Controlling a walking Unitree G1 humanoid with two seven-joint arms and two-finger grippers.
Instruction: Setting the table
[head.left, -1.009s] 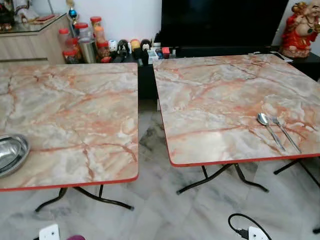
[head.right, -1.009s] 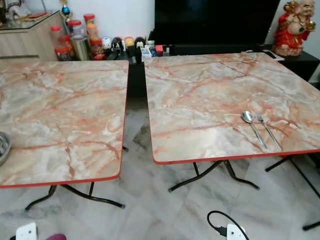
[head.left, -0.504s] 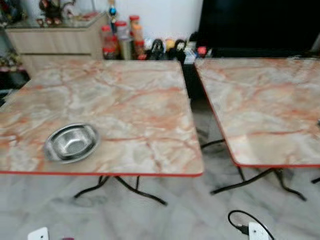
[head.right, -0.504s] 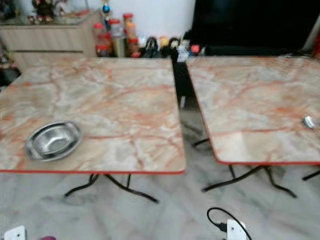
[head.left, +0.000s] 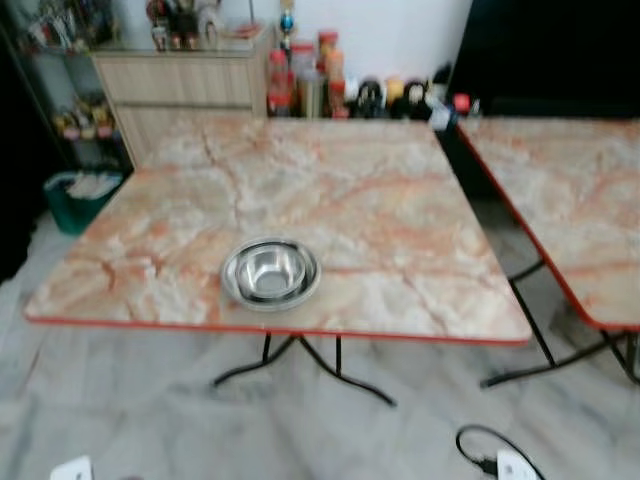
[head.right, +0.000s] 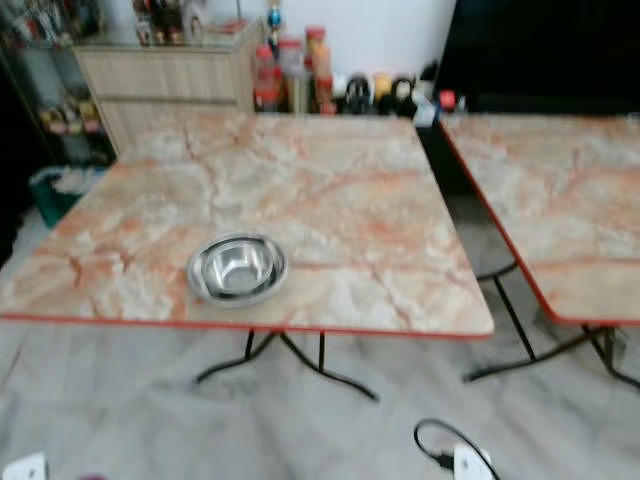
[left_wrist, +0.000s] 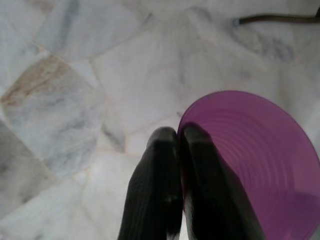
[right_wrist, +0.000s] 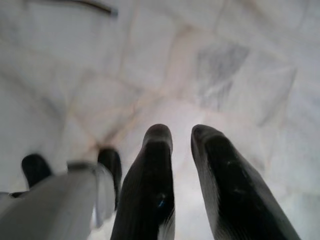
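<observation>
My left gripper (left_wrist: 177, 135) hangs over the marble floor (left_wrist: 75, 75), jaws clamped on a purple plastic cup's (left_wrist: 250, 160) rim. Ahead, a steel bowl (head.left: 270, 273) sits near the front edge of the left marble table (head.left: 350, 190). My right gripper (right_wrist: 182, 137) hangs idle, jaws slightly apart, holding nothing.

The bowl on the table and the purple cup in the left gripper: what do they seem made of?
The bowl looks like polished steel: silvery, mirror-like glints. The purple cup, pinched by the left gripper, looks like plastic: translucent, with moulded concentric rings, though glass cannot be excluded.
</observation>
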